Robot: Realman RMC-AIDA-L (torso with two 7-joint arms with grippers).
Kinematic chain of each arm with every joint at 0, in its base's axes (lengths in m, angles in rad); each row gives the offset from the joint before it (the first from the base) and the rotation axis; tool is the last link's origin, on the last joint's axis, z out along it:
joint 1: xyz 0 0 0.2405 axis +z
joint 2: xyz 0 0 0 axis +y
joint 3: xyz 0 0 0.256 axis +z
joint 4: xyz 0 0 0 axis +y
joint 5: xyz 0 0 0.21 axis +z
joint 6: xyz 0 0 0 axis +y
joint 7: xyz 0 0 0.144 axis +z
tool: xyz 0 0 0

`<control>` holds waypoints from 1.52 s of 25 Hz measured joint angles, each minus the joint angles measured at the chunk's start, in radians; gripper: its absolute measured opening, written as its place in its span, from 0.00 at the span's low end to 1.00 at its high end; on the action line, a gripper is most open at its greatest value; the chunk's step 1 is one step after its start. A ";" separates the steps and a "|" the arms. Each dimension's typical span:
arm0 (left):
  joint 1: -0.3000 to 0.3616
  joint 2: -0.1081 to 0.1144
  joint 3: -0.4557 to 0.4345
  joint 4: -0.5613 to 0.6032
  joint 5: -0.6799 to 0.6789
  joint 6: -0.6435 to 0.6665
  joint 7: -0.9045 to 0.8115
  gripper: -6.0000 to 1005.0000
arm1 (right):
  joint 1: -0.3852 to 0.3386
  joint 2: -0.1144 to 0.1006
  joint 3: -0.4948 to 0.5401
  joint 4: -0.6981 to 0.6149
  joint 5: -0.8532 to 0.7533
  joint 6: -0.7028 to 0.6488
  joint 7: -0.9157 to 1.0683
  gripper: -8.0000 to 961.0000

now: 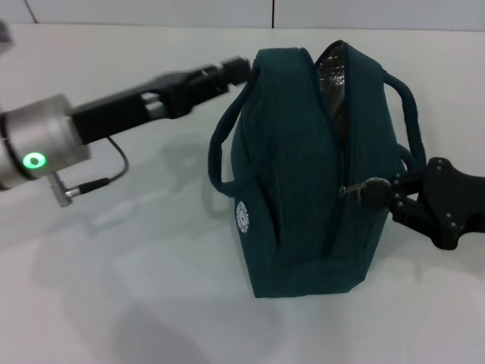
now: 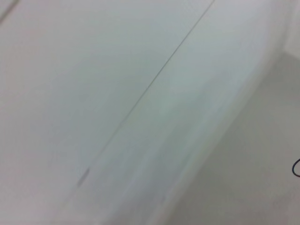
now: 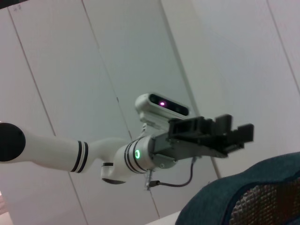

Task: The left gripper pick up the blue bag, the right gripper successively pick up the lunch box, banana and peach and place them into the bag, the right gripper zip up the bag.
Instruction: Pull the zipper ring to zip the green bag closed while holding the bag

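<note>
The blue bag (image 1: 303, 174) stands upright on the white table (image 1: 114, 288), a little toward three o'clock from the middle of the head view, with its long side running from twelve to six. Its zipper (image 1: 342, 159) is closed along the lower stretch and gapes at the twelve o'clock end, where silvery lining (image 1: 333, 72) shows. One rope handle (image 1: 223, 148) loops out on the nine o'clock side; the other (image 1: 408, 114) arches over on the three o'clock side. A small white round logo (image 1: 242, 218) sits low on the nine o'clock face. The right gripper (image 1: 371, 192) comes in from three o'clock and its tips meet the zipper at the metal pull (image 1: 348, 189), apparently clenched on it, though the exact grasp is hard to make out. The left gripper (image 1: 239, 70) reaches in from nine o'clock on its silver wrist with the green ring light (image 1: 34, 161), its tips at the top of the nine o'clock handle; whether its jaws are clenched there or released I cannot tell. The right wrist view shows that left gripper (image 3: 234, 133) from the side above the bag's edge (image 3: 243, 197). The left wrist view shows only pale wall. No lunch box, banana or peach can be seen outside the bag.
</note>
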 joint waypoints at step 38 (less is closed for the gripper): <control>0.048 -0.029 -0.008 -0.613 -0.010 0.084 0.862 0.65 | 0.097 0.010 -0.020 0.104 0.111 0.024 -0.057 0.02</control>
